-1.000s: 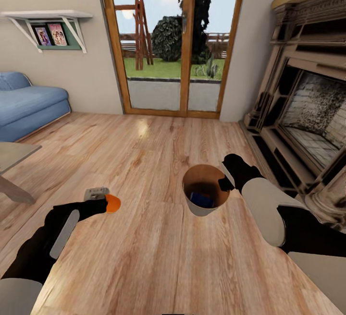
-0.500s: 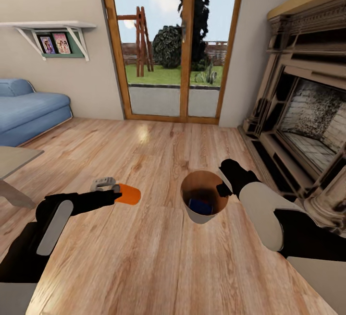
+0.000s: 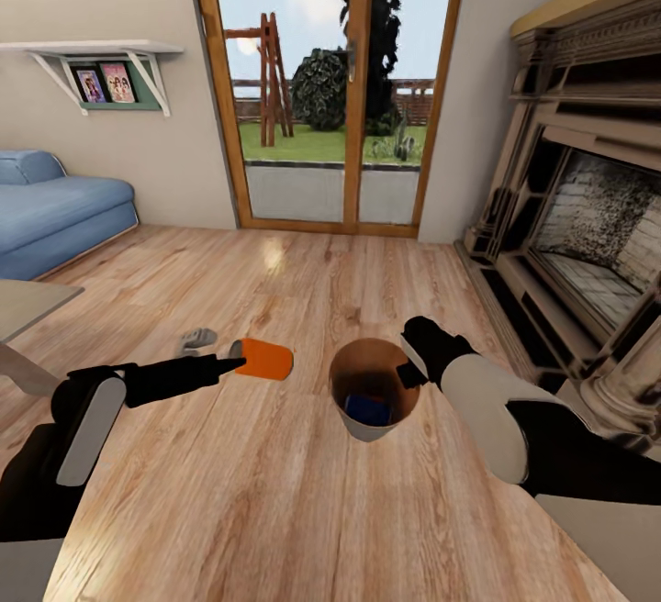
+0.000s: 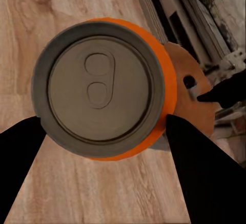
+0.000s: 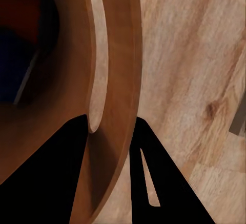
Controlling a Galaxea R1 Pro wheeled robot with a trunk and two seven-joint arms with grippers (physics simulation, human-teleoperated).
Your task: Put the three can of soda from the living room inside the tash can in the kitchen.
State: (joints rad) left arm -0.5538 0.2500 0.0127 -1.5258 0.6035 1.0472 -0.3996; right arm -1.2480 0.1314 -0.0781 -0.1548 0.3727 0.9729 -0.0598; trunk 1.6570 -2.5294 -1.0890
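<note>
Now an orange can (image 3: 265,359) is gripped by the left pincer (image 3: 231,364), held above the wooden floor (image 3: 275,492) with its long axis lying level and pointing right, toward the trash can (image 3: 372,388). From the left wrist, the can's silver top (image 4: 99,89) is seen end-on, black fingers (image 4: 205,167) pressed to either side of it, and the bucket's coppery wall (image 4: 192,103) just beyond. The trash can is pinched at its far right rim by the right pincer (image 3: 415,366); in the right wrist view its wall (image 5: 115,80) is clamped between the two fingers (image 5: 154,183). It is held tilted, mouth open upward, and a blue can (image 3: 368,410) lies at its bottom. The orange can lies just left of the rim, apart from it, at about rim height. A short carry rightward over the mouth seems all that is needed before release. A small grey object (image 3: 196,340) lies on the floor behind the left arm.
</note>
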